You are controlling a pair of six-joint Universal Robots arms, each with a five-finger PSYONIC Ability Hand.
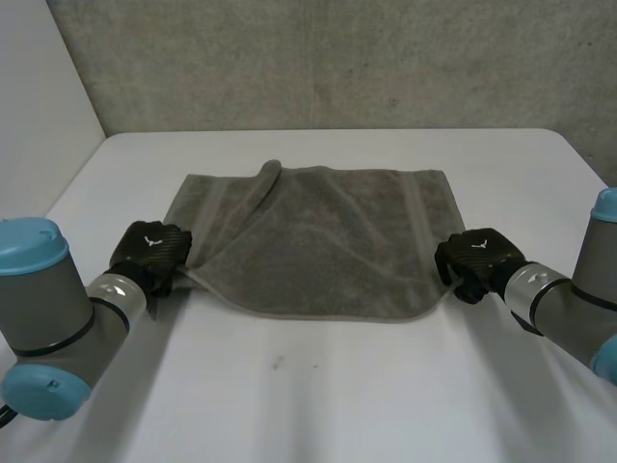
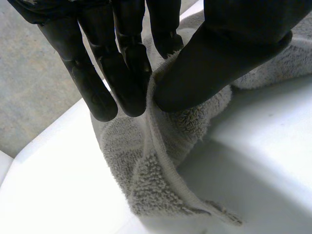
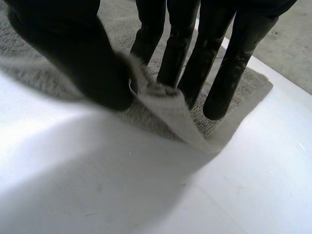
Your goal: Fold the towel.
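A grey towel (image 1: 318, 241) lies spread on the white table (image 1: 289, 386), with a slanting wrinkle across its left part. My left hand (image 1: 149, 251) is at the towel's near left corner. In the left wrist view the thumb (image 2: 204, 68) and fingers (image 2: 122, 73) pinch the towel's hemmed edge (image 2: 156, 161), which hangs bunched below them. My right hand (image 1: 477, 260) is at the near right corner. There the thumb (image 3: 83, 63) and fingers (image 3: 180, 58) hold a raised flap of the towel's edge (image 3: 170, 109) just above the table.
A grey concrete wall (image 1: 337, 58) stands behind the table's far edge, and a white wall (image 1: 39, 96) lies at the left. Bare tabletop stretches in front of the towel, between my two arms.
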